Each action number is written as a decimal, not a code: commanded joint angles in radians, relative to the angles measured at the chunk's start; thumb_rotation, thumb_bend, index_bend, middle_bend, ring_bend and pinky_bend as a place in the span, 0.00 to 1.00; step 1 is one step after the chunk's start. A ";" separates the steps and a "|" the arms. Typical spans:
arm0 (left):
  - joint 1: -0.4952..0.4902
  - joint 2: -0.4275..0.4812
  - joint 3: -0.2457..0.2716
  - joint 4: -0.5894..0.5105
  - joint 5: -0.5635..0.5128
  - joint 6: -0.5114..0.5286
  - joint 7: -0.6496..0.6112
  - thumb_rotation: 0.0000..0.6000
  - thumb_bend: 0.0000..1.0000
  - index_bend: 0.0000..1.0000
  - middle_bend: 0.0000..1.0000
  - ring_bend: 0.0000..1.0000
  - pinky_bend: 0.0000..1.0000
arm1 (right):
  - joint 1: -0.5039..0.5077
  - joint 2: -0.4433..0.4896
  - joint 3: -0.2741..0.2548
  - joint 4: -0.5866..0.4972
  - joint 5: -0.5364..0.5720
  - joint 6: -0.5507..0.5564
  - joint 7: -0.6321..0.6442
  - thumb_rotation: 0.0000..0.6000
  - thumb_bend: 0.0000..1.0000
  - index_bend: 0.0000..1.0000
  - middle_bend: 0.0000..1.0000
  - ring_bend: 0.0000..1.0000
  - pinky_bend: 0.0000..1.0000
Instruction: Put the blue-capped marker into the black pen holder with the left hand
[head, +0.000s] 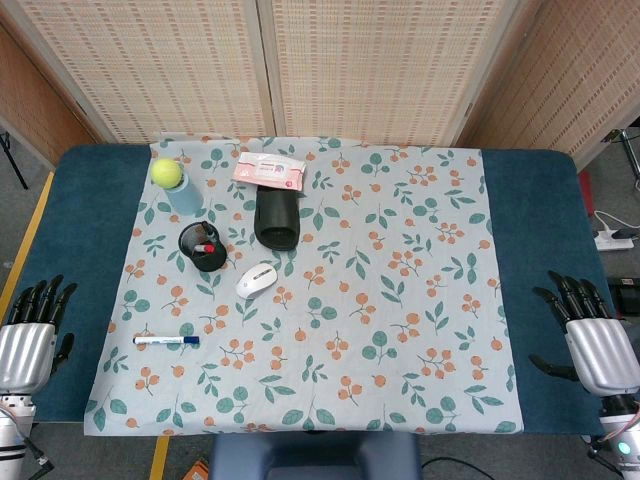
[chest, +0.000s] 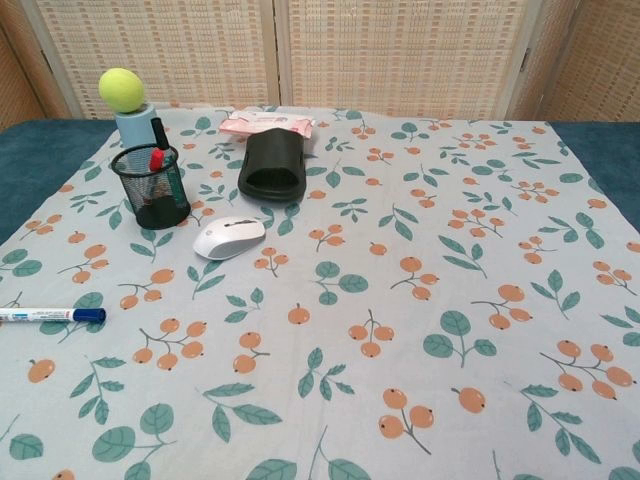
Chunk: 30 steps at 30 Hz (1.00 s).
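Note:
The blue-capped marker (head: 166, 341) (chest: 52, 315) lies flat on the floral cloth near its front left corner, cap pointing right. The black mesh pen holder (head: 203, 247) (chest: 151, 186) stands upright farther back on the left, with a red-capped pen inside. My left hand (head: 30, 330) hangs open off the table's left edge, well left of the marker, holding nothing. My right hand (head: 592, 334) is open at the table's right edge, fingers apart and empty. Neither hand appears in the chest view.
A white mouse (head: 257, 279) (chest: 229, 237) lies right of the holder. A black slipper (head: 277, 218) (chest: 272, 165) and a pink wipes pack (head: 268, 170) sit behind it. A tennis ball (head: 166, 172) (chest: 121, 89) rests on a blue cup (head: 183, 196) behind the holder.

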 joint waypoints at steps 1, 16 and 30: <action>0.000 0.000 0.000 0.000 0.000 0.000 0.000 1.00 0.38 0.11 0.00 0.00 0.09 | -0.001 -0.001 0.000 0.000 -0.002 0.002 -0.001 1.00 0.00 0.18 0.00 0.03 0.00; 0.001 0.003 0.003 -0.007 0.007 0.003 0.001 1.00 0.38 0.11 0.00 0.00 0.09 | -0.007 0.006 -0.002 -0.006 -0.003 0.005 0.002 1.00 0.00 0.18 0.00 0.03 0.00; -0.009 -0.082 0.048 -0.187 0.099 0.007 0.113 1.00 0.38 0.11 0.04 0.00 0.09 | -0.005 0.010 -0.002 -0.004 0.004 -0.008 0.018 1.00 0.00 0.18 0.00 0.03 0.00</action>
